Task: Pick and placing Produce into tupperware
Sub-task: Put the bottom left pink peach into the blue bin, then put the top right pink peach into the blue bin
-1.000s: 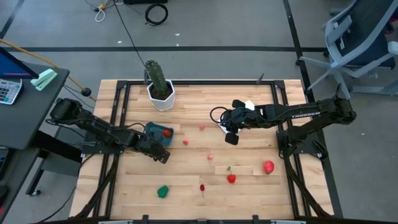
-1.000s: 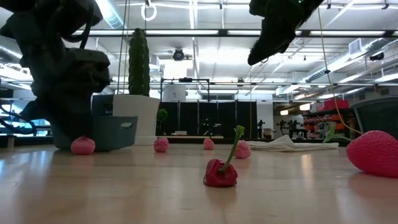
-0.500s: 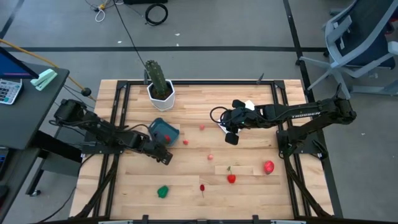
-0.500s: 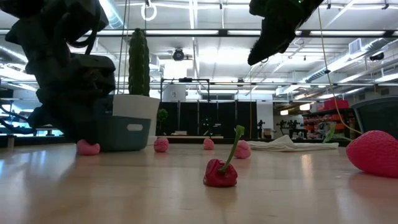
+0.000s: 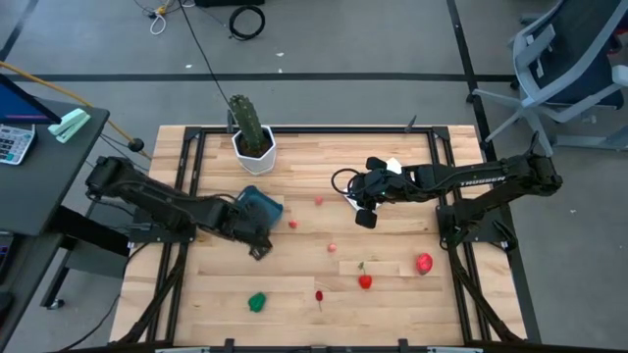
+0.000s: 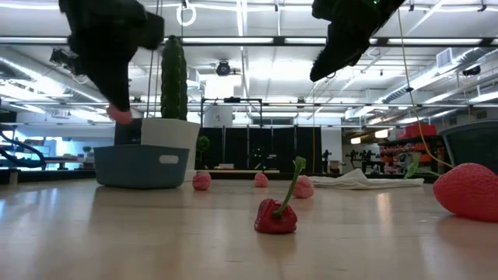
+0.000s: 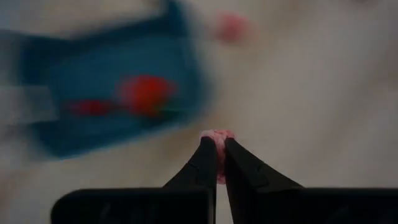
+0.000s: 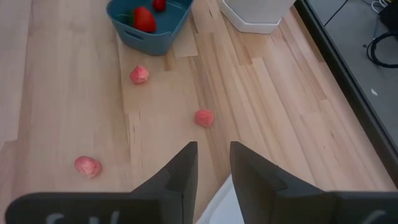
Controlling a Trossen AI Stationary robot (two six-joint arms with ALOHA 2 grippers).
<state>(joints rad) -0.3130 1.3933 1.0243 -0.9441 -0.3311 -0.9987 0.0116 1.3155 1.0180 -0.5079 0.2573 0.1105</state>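
High view: left gripper (image 5: 257,247) sits just in front of the teal tupperware (image 5: 263,207), which stands on the wooden table (image 5: 392,294) in front of the white cactus pot (image 5: 253,155). Left wrist view shows its fingers (image 7: 205,163) clamped together on a small pink produce piece (image 7: 217,135); low view has that gripper raised off the table, the pink piece at its tip, above the tupperware's near end. Inside the container, the right wrist view shows two red pieces (image 8: 143,18). Loose produce on the table: a pink piece (image 5: 293,224) just beside the tupperware, another pink one (image 5: 319,201) nearer the middle, a third (image 5: 333,247) further forward, a red pepper with green stem (image 5: 364,279), a small red piece (image 5: 319,294), a larger red strawberry (image 5: 423,262) toward the right, a green piece (image 5: 257,302) near the front edge. Right gripper (image 5: 366,214) hovers over the table's middle-right, above a flat white item (image 5: 352,199), fingers (image 8: 180,174) apart with nothing between them.
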